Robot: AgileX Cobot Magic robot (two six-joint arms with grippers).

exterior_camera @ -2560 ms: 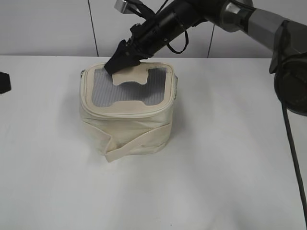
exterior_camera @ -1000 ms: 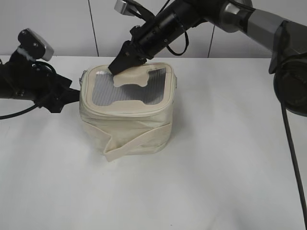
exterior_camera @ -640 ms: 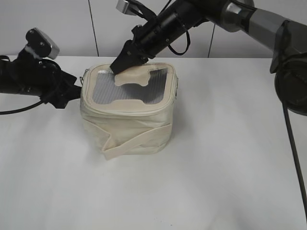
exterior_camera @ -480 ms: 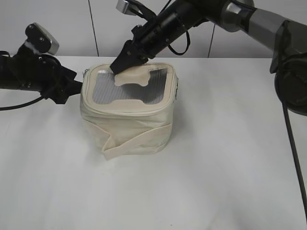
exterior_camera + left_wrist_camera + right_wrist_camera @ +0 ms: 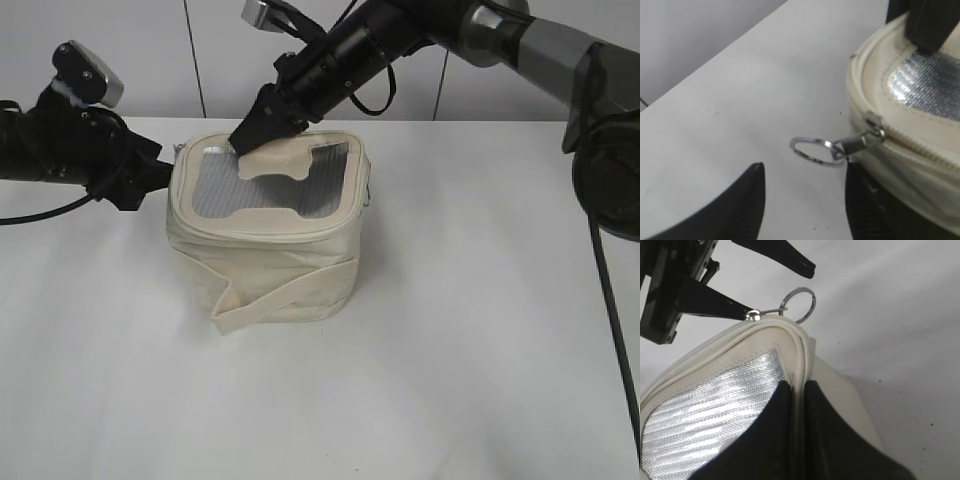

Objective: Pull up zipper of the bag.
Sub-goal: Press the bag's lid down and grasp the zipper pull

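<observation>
The exterior view looks down at a slant from the front across the white table (image 5: 450,330), far enough to take in both arms. The left wrist view sits close and low behind its gripper (image 5: 802,200), facing the bag (image 5: 910,125). The right wrist view looks steeply down from close above. All three share one spot — the ring pull (image 5: 812,150) at the bag's corner.

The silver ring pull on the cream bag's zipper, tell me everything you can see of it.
The silver ring pull is a thin round metal ring linked to a small silver slider on the cream zip track at the cream bag's top rim. It sticks out sideways over the white table, between the open left gripper's black fingers, which are not touching it.
</observation>
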